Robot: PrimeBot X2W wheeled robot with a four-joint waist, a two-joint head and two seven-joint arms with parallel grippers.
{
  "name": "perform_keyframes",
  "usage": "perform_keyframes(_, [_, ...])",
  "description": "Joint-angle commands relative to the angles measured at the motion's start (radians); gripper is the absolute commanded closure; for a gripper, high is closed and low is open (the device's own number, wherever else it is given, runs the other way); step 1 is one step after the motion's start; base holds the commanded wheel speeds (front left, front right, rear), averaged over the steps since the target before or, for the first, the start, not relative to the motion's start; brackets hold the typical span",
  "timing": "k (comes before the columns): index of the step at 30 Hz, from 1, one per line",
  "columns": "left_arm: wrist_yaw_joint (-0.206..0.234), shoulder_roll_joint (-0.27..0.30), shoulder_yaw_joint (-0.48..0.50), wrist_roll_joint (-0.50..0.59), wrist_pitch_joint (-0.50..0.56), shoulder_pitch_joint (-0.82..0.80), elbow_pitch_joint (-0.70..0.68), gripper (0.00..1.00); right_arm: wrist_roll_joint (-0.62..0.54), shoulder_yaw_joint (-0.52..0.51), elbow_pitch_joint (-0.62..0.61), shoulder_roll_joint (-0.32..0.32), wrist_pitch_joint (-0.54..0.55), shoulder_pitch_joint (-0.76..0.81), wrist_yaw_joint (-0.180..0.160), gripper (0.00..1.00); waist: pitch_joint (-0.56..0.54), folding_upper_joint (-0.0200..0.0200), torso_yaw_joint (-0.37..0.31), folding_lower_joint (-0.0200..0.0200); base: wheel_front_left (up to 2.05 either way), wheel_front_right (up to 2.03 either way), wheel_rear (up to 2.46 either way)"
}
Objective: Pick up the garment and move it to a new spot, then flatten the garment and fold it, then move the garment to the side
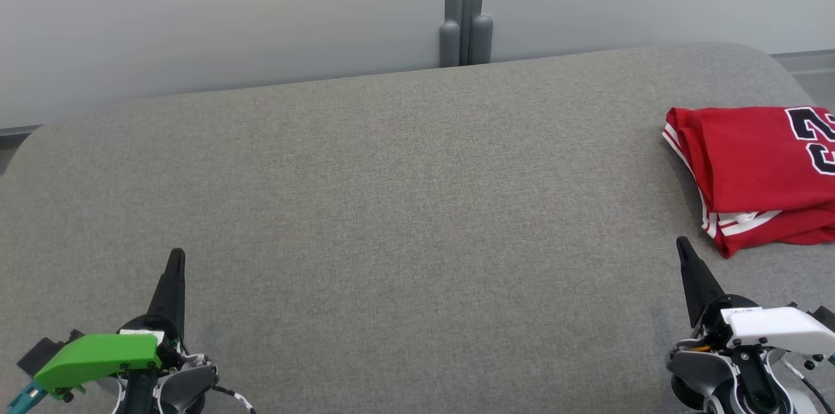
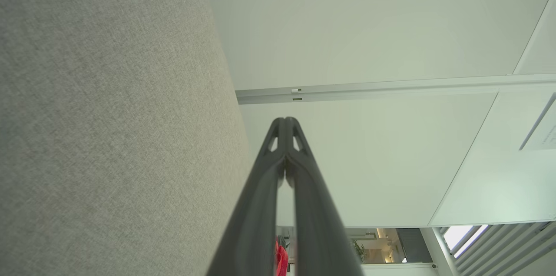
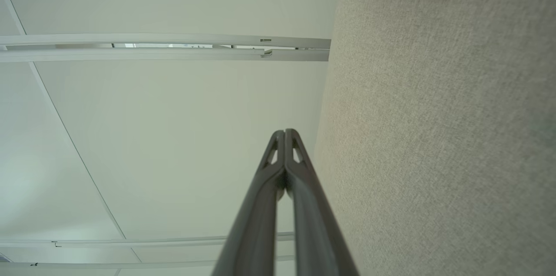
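Red shirt point(image 1: 760, 169) sits folded at far right of the grey pad point(image 1: 391, 205), just fwd & right of my right gripper point(image 1: 683, 246), well apart from my left gripper point(image 1: 176, 256). Both grippers pinched together, empty. Right arm's nearer, so any last nudge is prob its job.

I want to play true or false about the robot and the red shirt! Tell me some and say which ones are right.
1. The red garment lies folded at the right side of the grey surface. True.
2. The right gripper holds the red garment. False: it is shut on nothing, apart from it.
3. The left gripper is shut. True.
4. The shirt is plain blue. False: it is red with white stripes and a dark number.
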Motion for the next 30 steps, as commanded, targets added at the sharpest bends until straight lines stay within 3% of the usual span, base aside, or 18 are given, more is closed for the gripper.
perform_keyframes(1, [-0.007, 0.000, 0.005, -0.021, 0.006, -0.018, -0.007, 1.00, 0.022, -0.005, 0.002, -0.005, 0.006, -0.011, 0.001, 1.00, 0.000, -0.0001, 0.000, 0.0000, 0.00, 0.00, 0.00])
perform_keyframes(30, [-0.011, 0.000, 0.012, -0.049, 0.015, -0.018, -0.007, 1.00, 0.059, -0.007, 0.003, -0.006, 0.013, -0.009, 0.001, 1.00, 0.001, -0.0001, 0.000, 0.0000, 0.00, 0.00, 0.00])
